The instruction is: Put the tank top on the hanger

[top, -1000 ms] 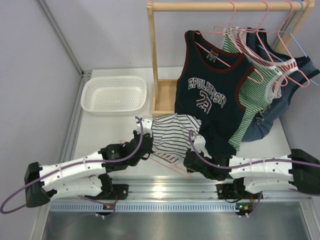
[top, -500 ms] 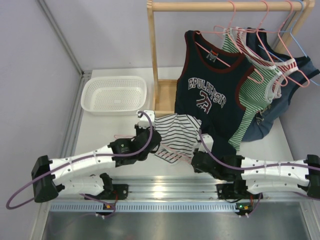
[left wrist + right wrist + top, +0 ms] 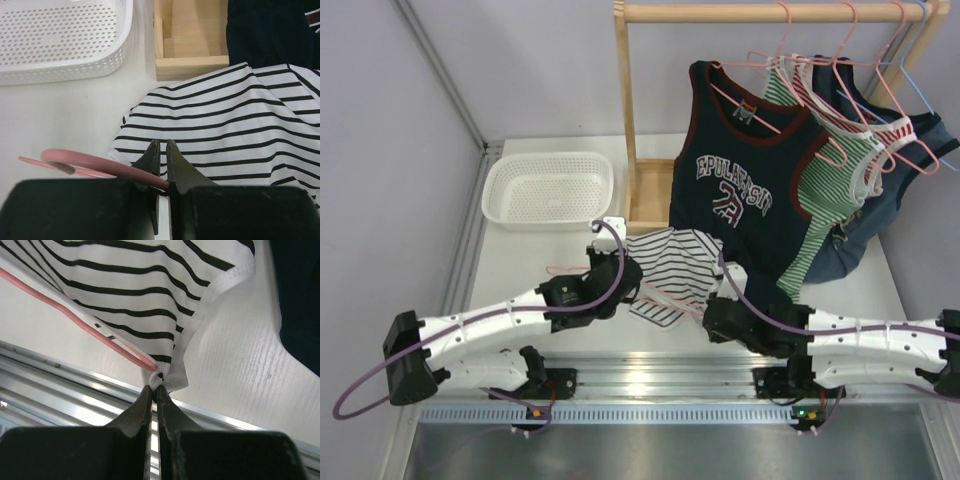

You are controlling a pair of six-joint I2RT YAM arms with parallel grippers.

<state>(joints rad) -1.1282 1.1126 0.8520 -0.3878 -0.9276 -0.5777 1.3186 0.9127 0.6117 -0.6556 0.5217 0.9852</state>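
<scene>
The tank top [image 3: 672,262], white with thin dark stripes, lies bunched on the table in front of the rack. The pink wire hanger [image 3: 563,270] runs across the front of it, and its hook sticks out to the left. My left gripper [image 3: 623,285] is shut on the hanger wire [image 3: 85,161] at the tank top's [image 3: 225,115] left edge. My right gripper [image 3: 708,306] is shut on a pinched corner of the tank top's hem [image 3: 167,377], right beside the hanger's bent end [image 3: 145,361]. Most of the hanger frame shows between my grippers.
A white perforated basket [image 3: 548,190] stands at the back left. The wooden rack [image 3: 630,120] holds a navy lettered jersey [image 3: 740,190], a green-striped top [image 3: 830,190] and a light blue hanger [image 3: 925,90]; its base box [image 3: 192,47] sits just behind the tank top. A metal rail [image 3: 60,385] edges the near side.
Both arms have shifted, the left one toward the rack and up. The hanger has shifted too, and its hook now shows left of the left gripper. Both grips are unchanged.
</scene>
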